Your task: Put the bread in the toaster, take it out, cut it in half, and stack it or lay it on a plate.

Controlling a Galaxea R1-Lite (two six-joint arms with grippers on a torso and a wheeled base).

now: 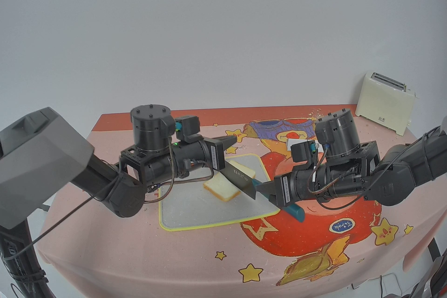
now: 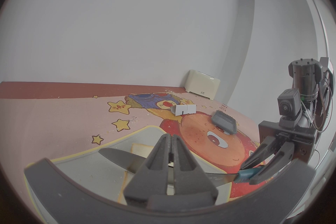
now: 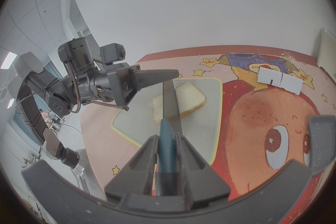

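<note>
Head view | R fingers [image 3: 145,161] grip knife [image 1: 240,180] — pointing left over bread [image 1: 219,188] | L fingers [image 1: 228,142] closed

Both arms angled inward, left pincer [image 1: 231,141] seemingly closed, right pincer [image 1: 264,188] clamped on knife [image 1: 242,181].

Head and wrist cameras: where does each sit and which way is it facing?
Head view: on the head, facing forward and down at the table; left gripper and right gripper show by the bread.
Left wrist view: on that wrist, facing past its shut fingers toward the toaster.
Right wrist view: on that wrist, facing along its gripped knife toward the bread.
Shared: both wrist views show the knife and the opposite gripper.
</note>
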